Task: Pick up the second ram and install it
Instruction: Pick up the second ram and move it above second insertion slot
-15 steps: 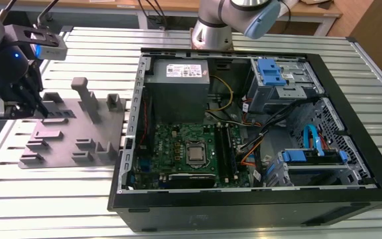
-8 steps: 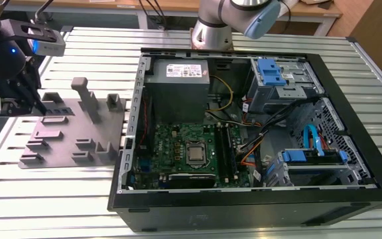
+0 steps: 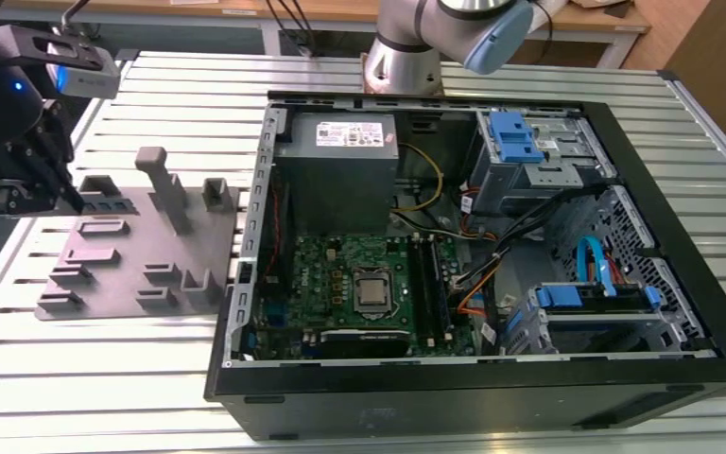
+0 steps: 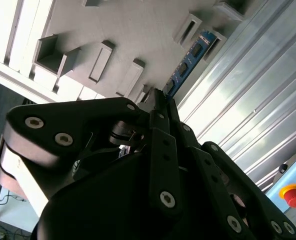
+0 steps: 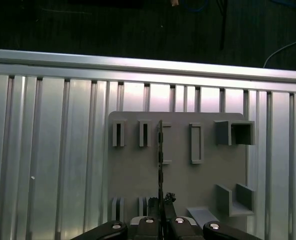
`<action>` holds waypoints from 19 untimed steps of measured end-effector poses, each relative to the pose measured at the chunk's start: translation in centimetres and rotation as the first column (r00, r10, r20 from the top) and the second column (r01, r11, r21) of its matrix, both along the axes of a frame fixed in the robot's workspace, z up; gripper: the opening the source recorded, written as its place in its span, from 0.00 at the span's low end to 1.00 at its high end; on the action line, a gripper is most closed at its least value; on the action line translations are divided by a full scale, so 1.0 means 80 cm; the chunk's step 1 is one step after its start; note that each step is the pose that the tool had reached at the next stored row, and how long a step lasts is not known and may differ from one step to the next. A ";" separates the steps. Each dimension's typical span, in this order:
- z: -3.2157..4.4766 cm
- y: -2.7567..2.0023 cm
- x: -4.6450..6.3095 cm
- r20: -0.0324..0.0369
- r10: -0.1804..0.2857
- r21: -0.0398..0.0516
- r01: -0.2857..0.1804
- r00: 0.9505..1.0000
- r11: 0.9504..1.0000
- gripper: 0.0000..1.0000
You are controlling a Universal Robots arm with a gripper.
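So the exterior view sits up high, looking down at an angle over the whole counter [image 3: 111, 378], open PC case [image 3: 464, 402] and grey holder plate [image 3: 124, 274]. First wrist view stares straight down past the hand [image 5: 160, 222]; second wrist view hugs the hand's back, slanted. Both wrist views share that plate and the second ram [image 4: 190, 57].

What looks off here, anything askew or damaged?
Nothing stands out. The claw grips the second ram by one end. In the first wrist view the stick runs straight, in line with the slots of the grey holder plate. The open computer case shows no visible damage.
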State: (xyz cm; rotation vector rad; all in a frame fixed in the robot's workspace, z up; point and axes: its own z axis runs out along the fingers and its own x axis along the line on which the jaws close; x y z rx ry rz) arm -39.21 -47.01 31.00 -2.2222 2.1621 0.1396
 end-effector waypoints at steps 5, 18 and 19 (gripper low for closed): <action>0.0077 0.0000 0.000 0.000 0.000 0.000 0.000 1.000 1.000 0.14; 0.0260 0.0000 0.000 0.000 0.000 0.001 0.000 1.000 1.000 0.14; 0.0275 0.0000 0.000 0.000 0.000 0.001 0.000 1.000 1.000 0.14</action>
